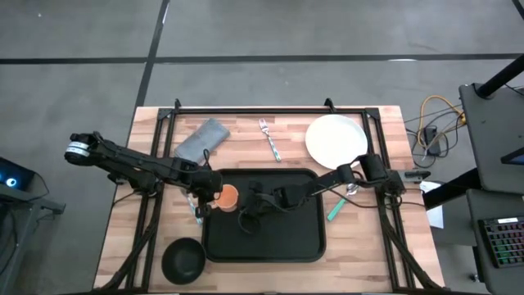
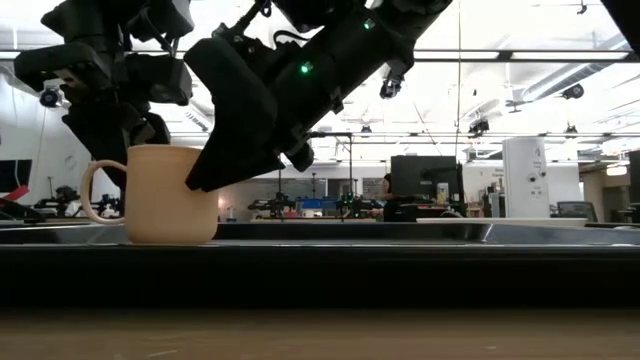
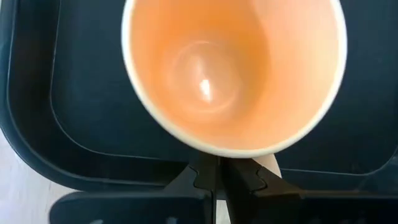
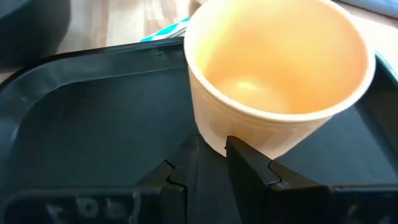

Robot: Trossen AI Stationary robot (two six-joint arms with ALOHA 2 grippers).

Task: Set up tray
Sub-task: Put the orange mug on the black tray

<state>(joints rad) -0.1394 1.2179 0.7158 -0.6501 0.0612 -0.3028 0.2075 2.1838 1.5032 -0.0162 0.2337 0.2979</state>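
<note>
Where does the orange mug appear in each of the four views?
High view: the mug stands in the tray's far-left corner.
Low view: left, handle pointing left.
Left wrist view: fills the upper centre.
Right wrist view: upper right.
Shared landmark: the black tray under it.

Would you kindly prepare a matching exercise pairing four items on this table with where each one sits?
Things:
1. peach ceramic mug
2. round white plate
3. small black bowl
4. folded grey napkin

Places:
A. on the wood, near the table's front-left corner
B. far right of the table, off the tray
C. inside the large black rectangular tray, at its left end
D. far left of the table, beside the fork

Pairs: 1-C, 2-B, 3-A, 4-D
</note>
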